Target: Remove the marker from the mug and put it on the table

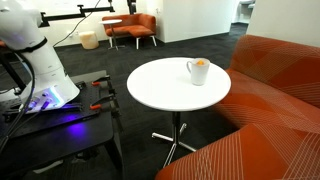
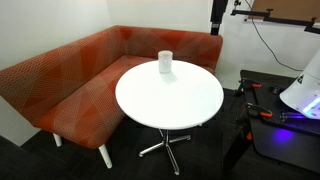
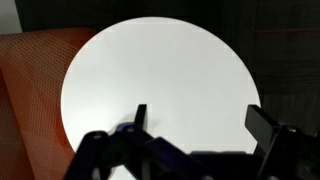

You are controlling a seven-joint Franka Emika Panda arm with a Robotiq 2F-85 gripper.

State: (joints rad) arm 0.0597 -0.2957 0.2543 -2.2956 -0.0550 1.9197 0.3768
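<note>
A white mug [image 1: 198,70] stands near the far edge of the round white table [image 1: 160,90], and the orange marker [image 1: 201,62] shows inside its mouth. The mug [image 2: 165,62] also stands on the table [image 2: 170,100] in both exterior views; the marker is hidden only in exterior view 2. In the wrist view my gripper [image 3: 196,122] is open and empty, its two dark fingers spread wide above the table top [image 3: 150,70]. The mug is partly in the wrist view, behind the left finger. The white arm base [image 1: 35,60] and my gripper show in an exterior view.
An orange corner sofa [image 2: 70,80] wraps round the far side of the table, and also shows in an exterior view [image 1: 270,110]. The black workbench [image 1: 50,125] with red clamps stands beside the table. An orange armchair [image 1: 133,28] stands in the background.
</note>
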